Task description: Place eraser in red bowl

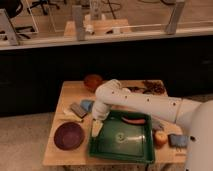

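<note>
The eraser [78, 110] is a small flat grey block lying on the left part of the wooden table [67, 92], next to a blue sponge [88, 104]. The red bowl [93, 81] stands at the back of the table, partly behind my white arm. My gripper [96, 128] hangs low over the left edge of the green tray [122, 145], a short way right of and in front of the eraser and apart from it. Nothing shows in the gripper.
A wide dark maroon dish [69, 136] sits at the front left. The green tray holds a red elongated item [134, 120]. An apple [160, 138] and a second blue sponge [178, 141] lie at the right. Dark clutter [152, 87] sits at the back right.
</note>
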You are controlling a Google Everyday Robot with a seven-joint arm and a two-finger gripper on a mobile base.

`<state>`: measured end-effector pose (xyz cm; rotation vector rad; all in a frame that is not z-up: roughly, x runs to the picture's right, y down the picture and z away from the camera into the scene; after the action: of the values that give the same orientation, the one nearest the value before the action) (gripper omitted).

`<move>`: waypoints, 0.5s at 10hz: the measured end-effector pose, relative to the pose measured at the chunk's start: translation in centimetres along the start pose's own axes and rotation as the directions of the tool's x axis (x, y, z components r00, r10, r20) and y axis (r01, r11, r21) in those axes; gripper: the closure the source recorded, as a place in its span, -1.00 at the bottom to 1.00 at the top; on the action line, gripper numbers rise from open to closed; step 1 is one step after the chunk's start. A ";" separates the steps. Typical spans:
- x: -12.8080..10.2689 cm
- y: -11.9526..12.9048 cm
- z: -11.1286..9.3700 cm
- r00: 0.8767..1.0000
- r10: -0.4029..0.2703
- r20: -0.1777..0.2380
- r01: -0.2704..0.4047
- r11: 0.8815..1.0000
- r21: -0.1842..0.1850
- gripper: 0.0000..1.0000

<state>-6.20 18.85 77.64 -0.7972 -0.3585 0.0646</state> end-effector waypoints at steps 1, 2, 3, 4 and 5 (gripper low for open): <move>-0.1 0.0 0.0 1.000 0.000 0.000 0.000 1.000 -0.002 -0.60; -0.1 -0.2 0.2 1.000 0.013 0.009 -0.013 1.000 -0.012 -0.60; -0.5 -0.4 0.2 1.000 0.015 0.014 -0.015 1.000 -0.016 -0.60; -0.9 -0.8 0.1 1.000 0.015 0.013 -0.015 1.000 -0.013 -0.60; -1.4 -1.1 -0.1 1.000 0.019 0.008 -0.019 1.000 -0.006 -0.60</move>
<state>-7.57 17.72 77.92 -0.8066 -0.3590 0.0845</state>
